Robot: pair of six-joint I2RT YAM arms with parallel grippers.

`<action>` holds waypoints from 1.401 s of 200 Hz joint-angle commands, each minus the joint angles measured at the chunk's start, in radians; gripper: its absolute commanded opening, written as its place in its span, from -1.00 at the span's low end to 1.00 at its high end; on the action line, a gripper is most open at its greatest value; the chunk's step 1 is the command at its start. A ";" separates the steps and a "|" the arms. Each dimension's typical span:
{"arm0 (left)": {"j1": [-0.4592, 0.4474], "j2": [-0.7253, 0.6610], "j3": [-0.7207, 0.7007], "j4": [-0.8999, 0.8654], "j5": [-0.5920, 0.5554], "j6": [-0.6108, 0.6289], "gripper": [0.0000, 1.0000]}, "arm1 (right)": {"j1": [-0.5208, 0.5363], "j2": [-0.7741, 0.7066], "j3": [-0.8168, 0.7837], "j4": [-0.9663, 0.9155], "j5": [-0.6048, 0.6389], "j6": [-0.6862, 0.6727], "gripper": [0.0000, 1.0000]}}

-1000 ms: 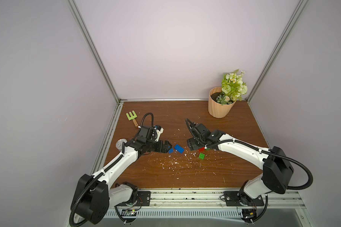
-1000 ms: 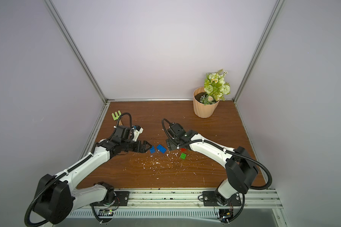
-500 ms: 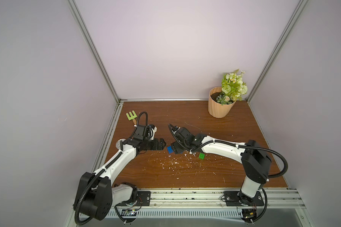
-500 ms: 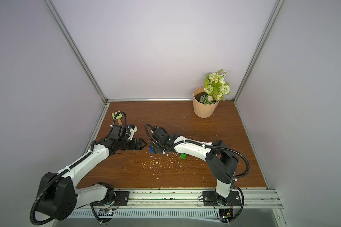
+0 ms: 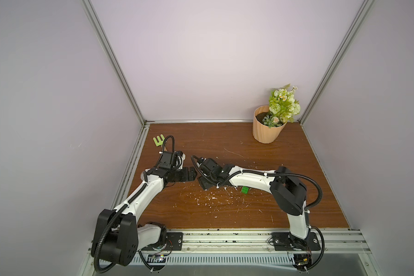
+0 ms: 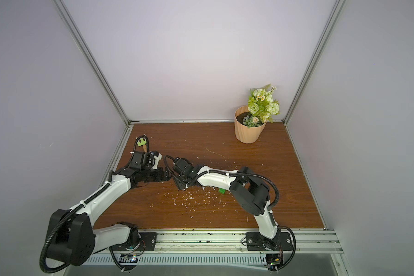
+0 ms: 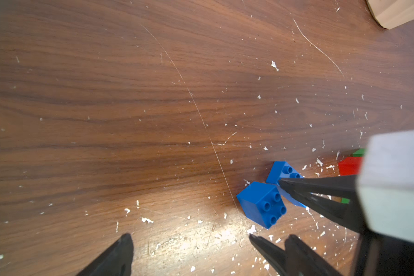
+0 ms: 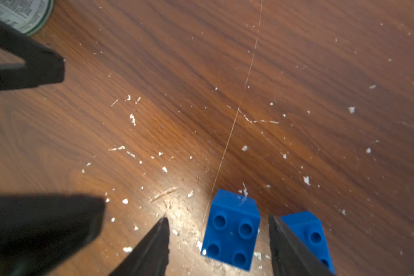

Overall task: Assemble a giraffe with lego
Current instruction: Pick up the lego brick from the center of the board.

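Observation:
No giraffe is in view; the lego lies as loose bricks. A square blue brick (image 8: 232, 229) sits on the wood between the fingers of my right gripper (image 8: 218, 219), which is open with a gap on each side. An oblong blue brick (image 8: 313, 234) lies just outside one finger. My left gripper (image 7: 189, 236) is open and empty, close beside the square blue brick (image 7: 261, 205). A red brick (image 7: 349, 165) and a green brick (image 7: 359, 151) lie beyond. In both top views the right gripper (image 5: 204, 185) hides the blue bricks; a green brick (image 5: 244, 190) shows by its forearm.
A peach flower pot (image 5: 268, 131) stands at the back right. A green toy rake (image 5: 158, 141) lies at the back left behind the left arm. A labelled can (image 8: 22, 14) stands near the left gripper. White flakes litter the wooden floor (image 5: 225, 210).
My right arm has swung left across the floor and now stands over the blue bricks. My left gripper has drawn back to the left, away from them.

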 commanded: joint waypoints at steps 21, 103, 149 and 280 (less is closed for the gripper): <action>0.013 -0.004 0.023 -0.021 -0.008 -0.016 0.99 | 0.006 0.026 0.045 -0.014 0.027 0.011 0.15; 0.015 -0.008 0.011 -0.019 -0.004 -0.019 0.99 | 0.004 -0.032 0.053 -0.102 0.142 0.011 -0.45; 0.012 0.031 0.012 0.011 0.109 0.002 0.99 | -0.007 -0.138 0.029 -0.180 0.181 0.019 -0.50; -0.190 -0.013 -0.010 0.083 0.253 0.007 0.99 | -0.239 -0.444 -0.235 -0.277 0.168 0.052 -0.48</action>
